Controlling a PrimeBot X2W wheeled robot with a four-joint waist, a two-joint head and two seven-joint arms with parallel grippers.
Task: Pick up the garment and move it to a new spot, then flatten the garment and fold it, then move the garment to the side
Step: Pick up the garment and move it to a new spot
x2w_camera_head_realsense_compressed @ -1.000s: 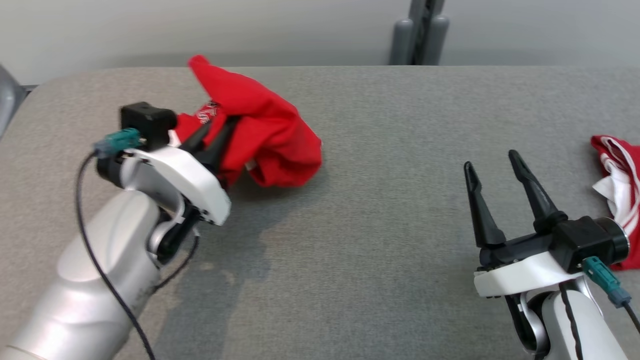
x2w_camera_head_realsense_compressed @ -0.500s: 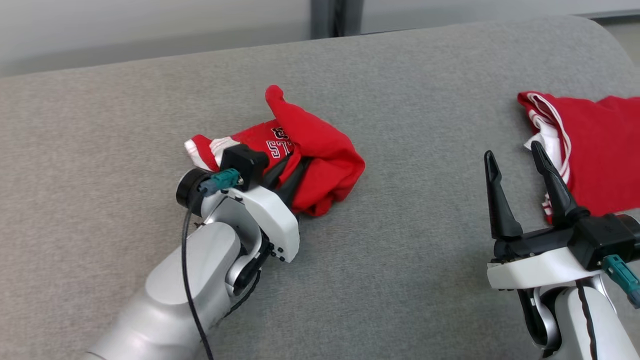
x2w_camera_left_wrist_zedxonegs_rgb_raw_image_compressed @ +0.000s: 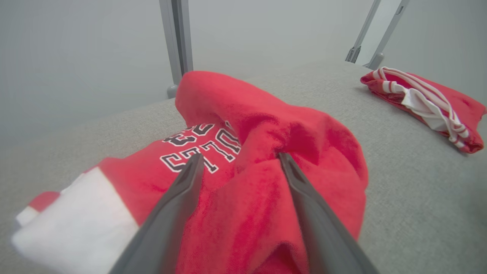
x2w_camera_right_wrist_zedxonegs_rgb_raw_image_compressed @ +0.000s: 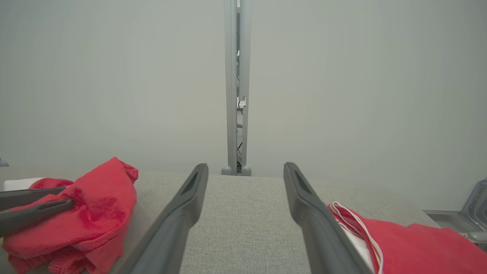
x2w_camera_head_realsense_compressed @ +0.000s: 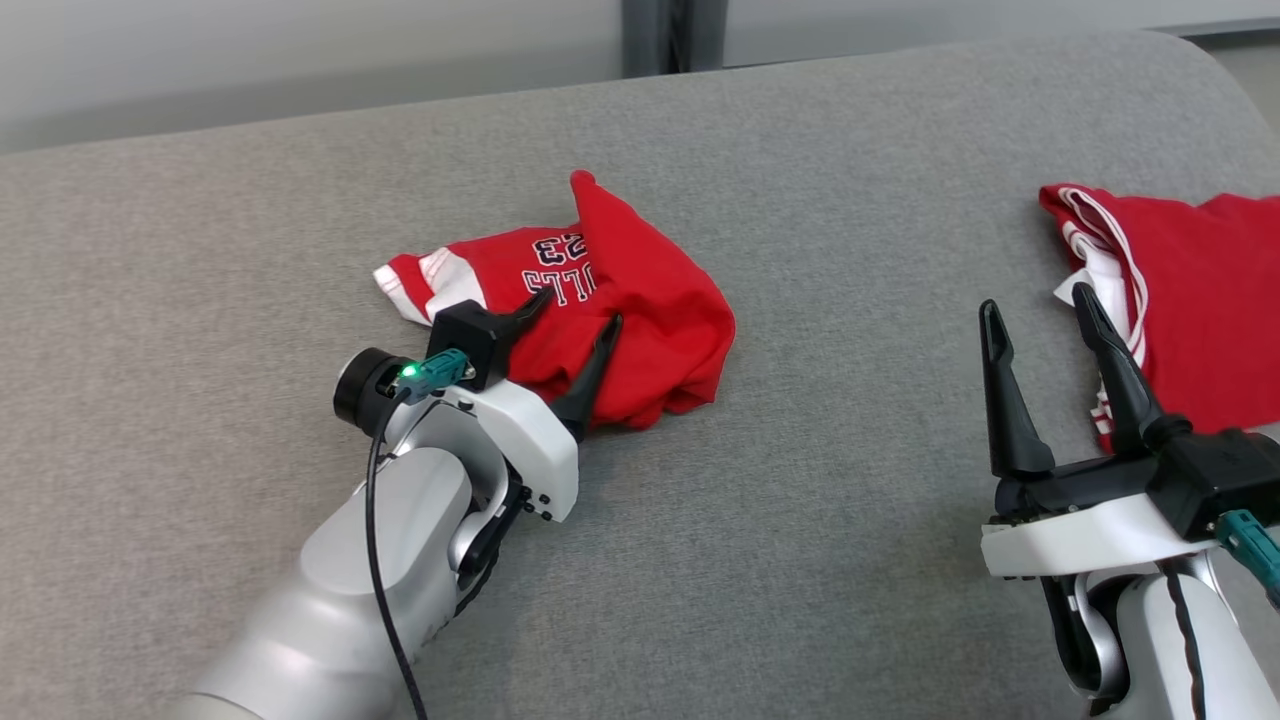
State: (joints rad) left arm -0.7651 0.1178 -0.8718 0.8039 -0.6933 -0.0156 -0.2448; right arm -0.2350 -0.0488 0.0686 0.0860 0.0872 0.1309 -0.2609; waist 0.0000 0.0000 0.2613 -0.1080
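At the near edge of the grey padded surface (x2w_camera_head_realsense_compressed: pixel 800 560), the right gripper (x2w_camera_head_realsense_compressed: pixel 1034 298) is held with its jaws spread wide and nothing between them, pointing toward the far edge. The left gripper (x2w_camera_head_realsense_compressed: pixel 580 306) is seen left of the middle, and a change is noted here: half a second ago its fingers were pinched together in the cloth, whereas now they are parted, one finger (x2w_camera_left_wrist_zedxonegs_rgb_raw_image_compressed: pixel 179 205) lying on the printed lettering and the other across a raised fold. The red jersey (x2w_camera_head_realsense_compressed: pixel 650 300) has thus been let go and has sagged onto the surface, left of the middle and well in from every edge, with its white-trimmed hem turned toward the left edge. It is crumpled, bunched highest on its right side. The carrying step is judged to be finished; flattening and folding are not yet begun, and a fresh hold on an edge or corner will probably be needed. A second red garment (x2w_camera_head_realsense_compressed: pixel 1200 290) with white striped trim is laid by the right edge, well apart from the jersey. Beyond the far edge a grey post (x2w_camera_head_realsense_compressed: pixel 660 35) is seen against the pale wall.
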